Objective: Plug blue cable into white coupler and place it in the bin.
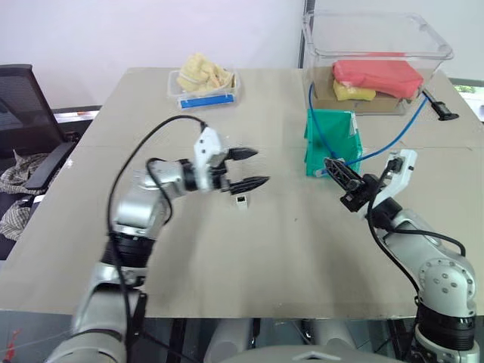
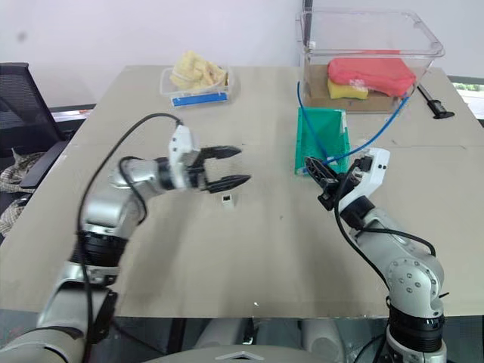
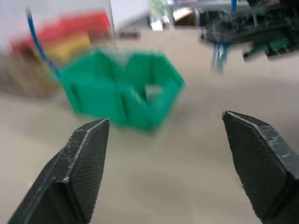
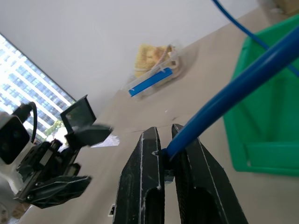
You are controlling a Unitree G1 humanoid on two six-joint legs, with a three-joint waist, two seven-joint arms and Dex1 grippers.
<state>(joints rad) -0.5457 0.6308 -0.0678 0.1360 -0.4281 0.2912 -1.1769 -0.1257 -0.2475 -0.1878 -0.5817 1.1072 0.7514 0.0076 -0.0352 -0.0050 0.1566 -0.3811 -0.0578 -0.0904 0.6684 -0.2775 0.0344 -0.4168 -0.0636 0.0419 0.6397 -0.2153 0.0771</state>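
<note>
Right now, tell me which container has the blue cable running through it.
The bin, teal-green: the blue cable passes through it, unlike the clear tub or tray.

Bin (image 3: 122, 91) motion-blurred in the left wrist view, blue cable (image 4: 224, 100) plug end hidden between right gripper (image 4: 164, 154) fingers, white coupler (image 1: 240, 200) socket too small to tell

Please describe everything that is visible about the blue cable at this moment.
The blue cable is thin, bright blue and looks flexible. One end is clamped between the shut fingers of the right pincer, held above the table. From there it curves toward the large clear tub, bends back and passes over the teal-green bin. Its plug cannot be made out. The white coupler lies apart from it on the table.
</note>
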